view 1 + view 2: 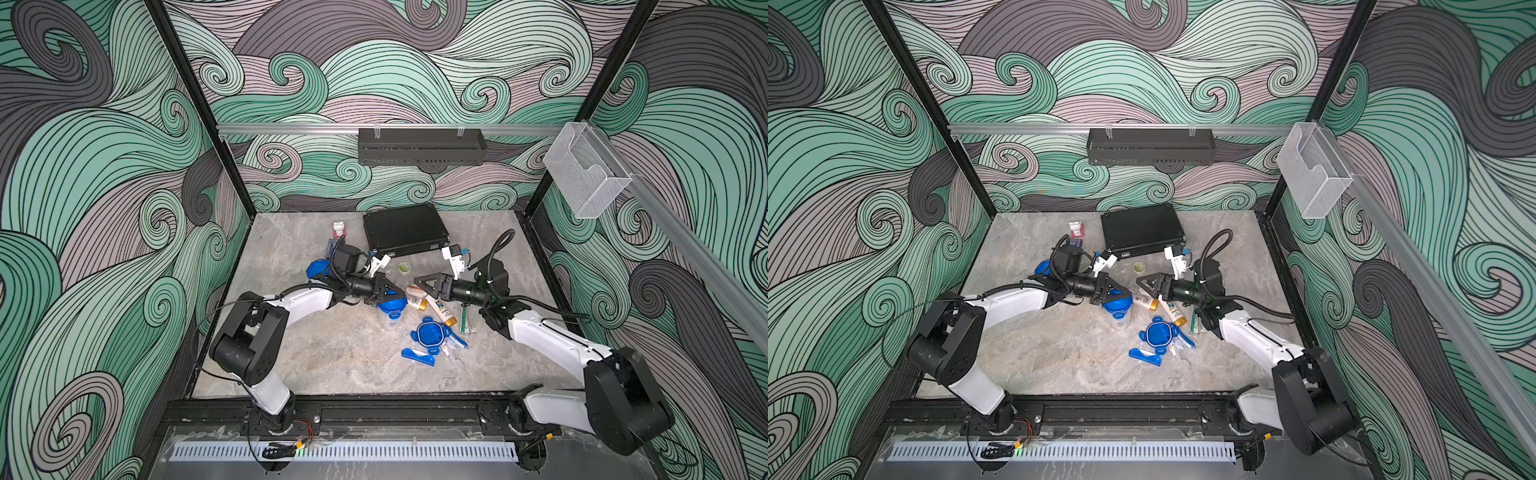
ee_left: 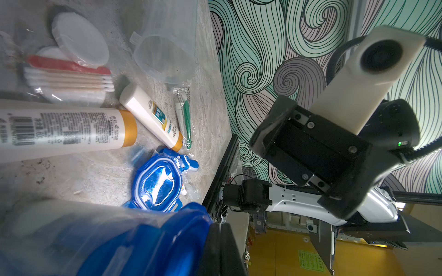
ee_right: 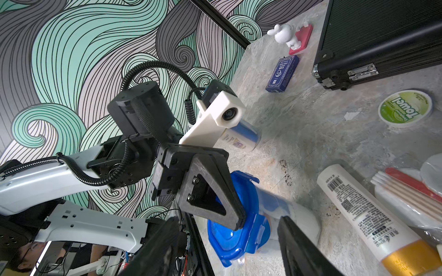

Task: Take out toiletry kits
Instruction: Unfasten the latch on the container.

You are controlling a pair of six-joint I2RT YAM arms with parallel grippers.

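Note:
A clear tumbler [image 1: 389, 321] with a blue clip-tab lid [image 1: 391, 305] is upright at mid-table. My left gripper [image 1: 387, 293] is shut on the rim of that lid [image 3: 235, 241]. The lid [image 2: 143, 241] shows at the bottom of the left wrist view against one black finger [image 2: 222, 251]. My right gripper [image 1: 417, 284] faces it from the right, open. Its fingers [image 3: 296, 248] stand wide apart with the lidded tumbler ahead of the gap. Two gold-capped white bottles [image 1: 415, 297] [image 1: 442, 311] lie under the right gripper. A loose blue lid [image 1: 430, 332] and a blue toothbrush case [image 1: 417, 356] lie nearer the front.
A black ribbed briefcase [image 1: 405, 228] lies at the back. A dark-blue card box [image 3: 282, 73], a rabbit figurine [image 3: 289, 35] and a green towel disc [image 1: 404, 267] sit near it. Another blue-lidded tumbler [image 1: 318, 268] is behind the left arm. An empty clear tumbler [image 2: 165, 55] and a cotton-swab packet [image 2: 69, 81] lie by the bottles.

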